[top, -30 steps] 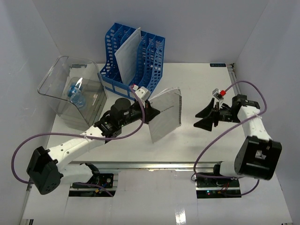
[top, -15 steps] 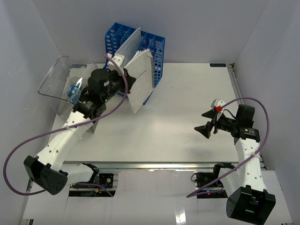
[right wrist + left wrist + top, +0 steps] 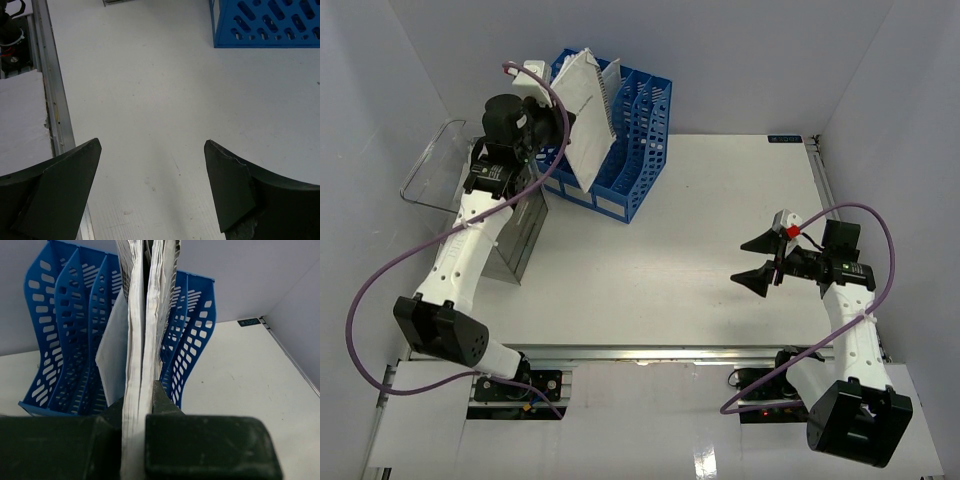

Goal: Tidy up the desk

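The white desk (image 3: 720, 210) fills the top view. My left gripper (image 3: 560, 125) is shut on a white spiral notebook (image 3: 588, 115) and holds it up on edge over the blue file rack (image 3: 620, 150) at the back. In the left wrist view the notebook (image 3: 145, 340) stands between my jaws, above the rack's slots (image 3: 65, 330); a white sheet (image 3: 112, 355) sits in one slot. My right gripper (image 3: 757, 262) is open and empty, well above the desk at the right (image 3: 150, 145).
A clear plastic bin (image 3: 470, 200) stands at the back left beside the rack, partly hidden by my left arm. The metal rail (image 3: 640, 352) runs along the desk's front edge. White walls close in the left, back and right sides.
My left arm has lifted the notebook from the middle of the desk up and back to above the blue rack. The right gripper has turned in place and stays open.
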`<state>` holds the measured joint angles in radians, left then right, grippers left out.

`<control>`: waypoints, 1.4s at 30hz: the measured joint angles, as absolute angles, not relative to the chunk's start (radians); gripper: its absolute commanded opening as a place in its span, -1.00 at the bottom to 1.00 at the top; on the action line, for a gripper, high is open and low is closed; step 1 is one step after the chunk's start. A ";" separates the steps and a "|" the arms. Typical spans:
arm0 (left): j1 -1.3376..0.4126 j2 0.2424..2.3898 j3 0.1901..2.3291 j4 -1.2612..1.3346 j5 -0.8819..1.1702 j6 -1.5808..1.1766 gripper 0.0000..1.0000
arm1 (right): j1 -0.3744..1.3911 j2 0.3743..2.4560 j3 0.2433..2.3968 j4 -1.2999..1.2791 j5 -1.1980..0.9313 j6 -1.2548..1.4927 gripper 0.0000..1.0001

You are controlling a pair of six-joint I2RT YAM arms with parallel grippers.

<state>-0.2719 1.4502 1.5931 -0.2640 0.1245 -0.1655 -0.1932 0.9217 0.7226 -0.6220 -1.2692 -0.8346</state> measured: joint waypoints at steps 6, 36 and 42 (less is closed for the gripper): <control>-0.242 1.539 1.682 -0.247 0.189 -0.159 -1.00 | -0.193 0.933 0.698 -0.595 -1.285 -0.807 0.80; -0.240 1.683 1.590 0.024 0.312 -0.086 -1.00 | -0.193 0.987 0.669 -0.515 -1.274 -0.739 0.80; -0.240 1.712 1.576 0.076 0.332 -0.086 -1.00 | -0.193 0.992 0.665 -0.505 -1.268 -0.735 0.81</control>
<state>-0.2401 1.7121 1.5764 0.0763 0.3318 -0.0859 -0.1932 0.9921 0.6648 -0.5049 -1.2683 -0.7347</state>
